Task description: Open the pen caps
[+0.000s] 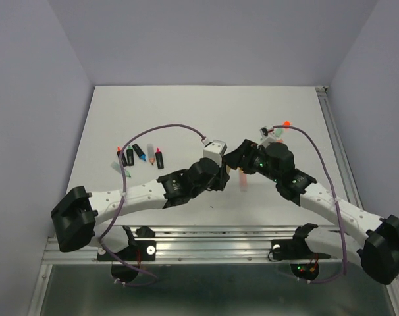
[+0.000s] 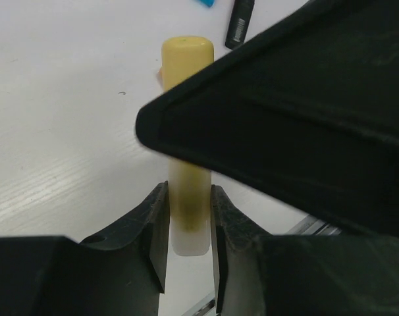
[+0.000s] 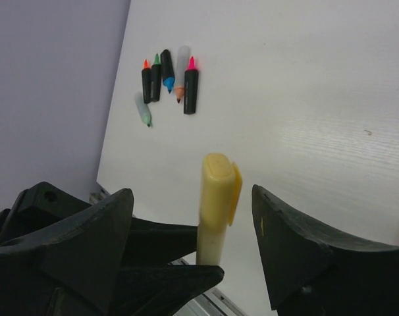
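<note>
A pale yellow highlighter stands upright between both grippers. In the left wrist view my left gripper (image 2: pixel 189 192) is shut on its lower whitish body (image 2: pixel 189 227). Its yellow pen cap (image 3: pixel 216 187), with a clip, is on the pen and sits between the fingers of my right gripper (image 3: pixel 191 194). That gripper is open, with a gap on each side of the cap. From above, the left gripper (image 1: pixel 227 172) and the right gripper (image 1: pixel 242 158) meet mid-table. A blurred pinkish streak (image 1: pixel 242 180) shows just below them.
Several uncapped pens (image 1: pixel 140 157) lie together at the left of the table, black-bodied and pastel ones (image 3: pixel 168 79). A few loose caps (image 1: pixel 273 135), one of them orange (image 1: pixel 286 123), lie at the back right. A metal rail (image 1: pixel 206 234) runs along the table's near edge.
</note>
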Robot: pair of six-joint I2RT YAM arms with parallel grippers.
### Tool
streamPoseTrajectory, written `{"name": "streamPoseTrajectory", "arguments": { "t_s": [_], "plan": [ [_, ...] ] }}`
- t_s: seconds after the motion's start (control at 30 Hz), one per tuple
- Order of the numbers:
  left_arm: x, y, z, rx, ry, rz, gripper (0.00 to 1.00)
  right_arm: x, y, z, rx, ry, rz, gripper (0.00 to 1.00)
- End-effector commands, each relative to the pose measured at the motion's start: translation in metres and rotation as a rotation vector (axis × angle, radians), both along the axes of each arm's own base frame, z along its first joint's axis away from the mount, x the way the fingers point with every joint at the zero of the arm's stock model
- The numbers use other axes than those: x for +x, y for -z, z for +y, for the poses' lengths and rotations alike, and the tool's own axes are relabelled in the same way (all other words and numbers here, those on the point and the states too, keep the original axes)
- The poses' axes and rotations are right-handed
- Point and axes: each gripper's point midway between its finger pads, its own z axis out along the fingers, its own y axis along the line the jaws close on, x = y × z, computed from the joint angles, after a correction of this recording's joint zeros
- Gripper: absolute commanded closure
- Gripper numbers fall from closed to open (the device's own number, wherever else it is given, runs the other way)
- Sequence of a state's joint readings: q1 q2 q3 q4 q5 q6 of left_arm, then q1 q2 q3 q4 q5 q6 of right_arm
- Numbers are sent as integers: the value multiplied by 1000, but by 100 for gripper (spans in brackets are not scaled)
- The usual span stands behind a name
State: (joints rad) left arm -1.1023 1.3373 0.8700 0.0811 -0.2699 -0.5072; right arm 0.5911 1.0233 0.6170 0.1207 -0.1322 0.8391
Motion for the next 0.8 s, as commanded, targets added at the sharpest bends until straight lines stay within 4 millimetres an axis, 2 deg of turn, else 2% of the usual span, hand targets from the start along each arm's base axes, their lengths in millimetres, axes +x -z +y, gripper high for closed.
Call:
{"name": "streamPoseTrajectory", "arguments": {
  "t_s": [0.0, 0.1, 0.23, 0.33, 0.47, 0.5, 0.53, 0.57, 0.7, 0.77],
  "plan": [
    [1, -20, -1, -68, -23, -40, 100, 13, -36, 18, 24, 45, -85, 25],
    [-4, -21, -2, -74, -16, -41, 100, 15, -35, 22, 17, 81, -81, 33],
    [-9, -24, 0, -87, -9, -46, 100, 16, -33, 26, -15, 128, -81, 38],
    [-12, -25, 2, -92, -7, -47, 100, 15, -32, 25, -22, 142, -76, 48],
    [-12, -27, 7, -105, -21, -51, 100, 15, -28, 20, -33, 177, -57, 78],
    [-12, -28, 7, -111, -24, -48, 100, 15, -29, 18, -33, 185, -56, 91],
    [-12, -29, 8, -113, -27, -51, 100, 16, -28, 17, -36, 195, -53, 92],
    [-15, -33, 9, -130, -23, -48, 100, 18, -27, 12, -44, 224, -49, 99],
    [-30, -36, 9, -171, 25, -38, 100, 31, -38, -6, -50, 336, -90, 99],
    [-39, -36, 5, -206, 64, -13, 100, 38, -51, -15, -66, 393, -127, 99]
  ]
}}
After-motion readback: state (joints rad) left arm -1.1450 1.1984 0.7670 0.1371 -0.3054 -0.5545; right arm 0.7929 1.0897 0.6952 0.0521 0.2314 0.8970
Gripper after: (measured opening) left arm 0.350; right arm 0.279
